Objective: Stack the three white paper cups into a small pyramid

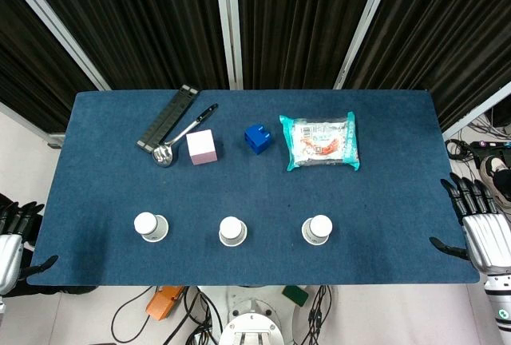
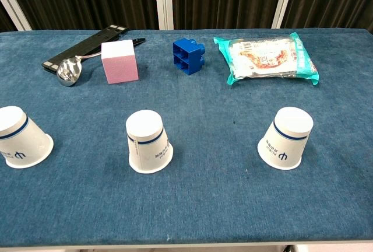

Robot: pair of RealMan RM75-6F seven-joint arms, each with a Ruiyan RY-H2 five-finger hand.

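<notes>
Along the near edge of the blue table (image 1: 383, 193), three white paper cups stand upside down in a row, well apart from one another: the left cup (image 1: 150, 226), the middle cup (image 1: 232, 231) and the right cup (image 1: 317, 229). None is stacked on another. Each shows a blue band near its upturned base in the chest view.

Off the table's left edge, the left hand (image 1: 14, 237) rests with its dark fingers spread and nothing in them, well apart from the left cup. At the table's right edge, the right hand (image 1: 477, 225) likewise holds nothing, fingers apart and pointing away from the robot, thumb reaching toward the cloth; it is well apart from the right cup.

Farther back lie a black bar (image 1: 167, 118) with a metal spoon (image 1: 182, 135) beside it, a pink cube (image 1: 202, 147), a blue block (image 1: 257, 137) and a teal snack packet (image 1: 321, 141).
</notes>
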